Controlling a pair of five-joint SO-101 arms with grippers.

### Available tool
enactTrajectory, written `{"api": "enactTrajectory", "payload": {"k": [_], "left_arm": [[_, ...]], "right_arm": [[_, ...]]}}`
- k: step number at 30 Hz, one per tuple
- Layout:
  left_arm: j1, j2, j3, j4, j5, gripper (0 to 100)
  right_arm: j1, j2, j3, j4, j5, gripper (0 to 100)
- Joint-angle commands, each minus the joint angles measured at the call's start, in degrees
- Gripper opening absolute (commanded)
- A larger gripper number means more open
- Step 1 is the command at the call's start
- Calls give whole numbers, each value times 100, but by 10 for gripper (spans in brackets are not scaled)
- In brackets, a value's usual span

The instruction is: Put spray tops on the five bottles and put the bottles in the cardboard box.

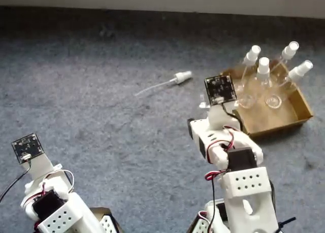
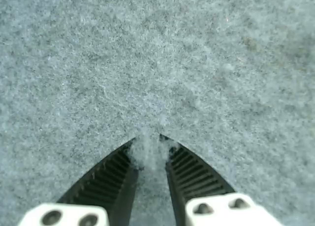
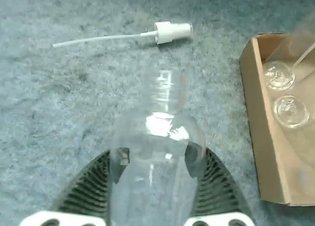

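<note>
Seen from above, the right arm (image 1: 228, 141) is extended over grey carpet (image 1: 101, 116), just beside a box (image 1: 284, 125) that holds four capped bottles (image 1: 263, 70). A loose top (image 1: 177, 79) lies ahead of the arm, its tube trailing away from the box. The left arm (image 1: 40, 192) sits well apart from all of these. From the left wrist, the left gripper (image 2: 150, 147) has its jaws drawn almost together, empty, over carpet. From the right wrist, the right gripper (image 3: 157, 154) is clenched around a clear, uncapped bottle (image 3: 162, 103). Its neck points toward the loose top just ahead, and the box stands to one side.
</note>
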Motion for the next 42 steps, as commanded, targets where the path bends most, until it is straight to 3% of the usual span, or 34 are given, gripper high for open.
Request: {"api": "enactTrajectory", "payload": {"k": [1, 6, 20, 26, 29, 42], "left_arm": [[75, -57, 110, -62, -53, 5], [75, -57, 110, -62, -53, 5], [75, -57, 110, -62, -53, 5], [75, -57, 110, -62, -53, 5], [75, -57, 110, -62, -53, 5], [75, -57, 110, -62, -53, 5]], "right_arm": [[75, 734, -57, -224, 167, 13], [75, 1938, -57, -655, 677, 13], [48, 3257, -57, -1042, 712, 15], [48, 3380, -57, -1033, 712, 151], [40, 3327, -66, -1015, 712, 164], [40, 3873, -1244, 286, 703, 199]]}}
